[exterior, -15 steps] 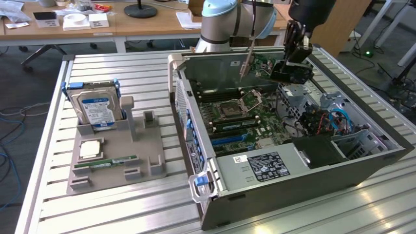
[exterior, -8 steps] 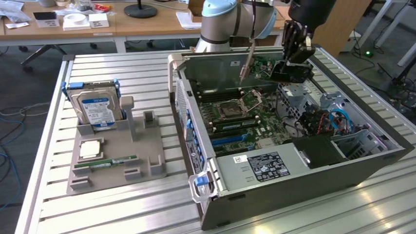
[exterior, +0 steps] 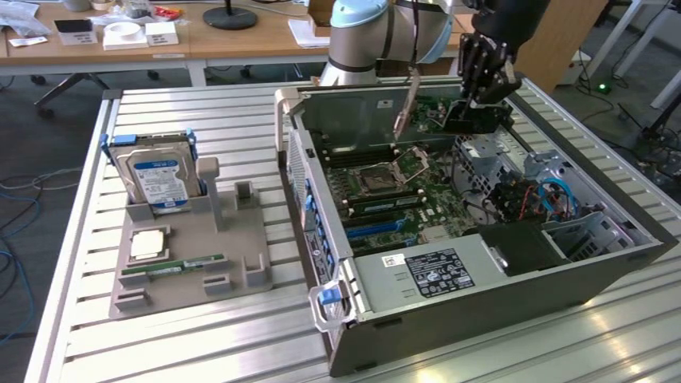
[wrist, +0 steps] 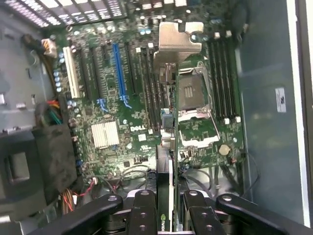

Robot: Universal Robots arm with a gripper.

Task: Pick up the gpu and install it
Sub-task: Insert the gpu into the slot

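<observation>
The gpu (exterior: 474,118) hangs as a dark card under my gripper (exterior: 479,97), above the far end of the open computer case (exterior: 352,319). My gripper is shut on the gpu and holds it clear of the motherboard (exterior: 410,195). In the wrist view the gpu (wrist: 166,152) runs edge-on away from the black fingers (wrist: 144,208), with its silver end bracket (wrist: 178,41) at the far end. My gripper (wrist: 170,203) clamps the card from both sides. Below the card lie the black memory slots (wrist: 146,83), between a blue slot (wrist: 120,68) and the CPU socket (wrist: 193,93).
A grey fixture tray (exterior: 245,239) at the exterior view's left holds a hard drive (exterior: 159,175), a CPU (exterior: 143,243) and a green memory stick (exterior: 175,267). The power supply (exterior: 436,271), drive cage and cables (exterior: 537,195) fill the case's near end. Desks stand behind.
</observation>
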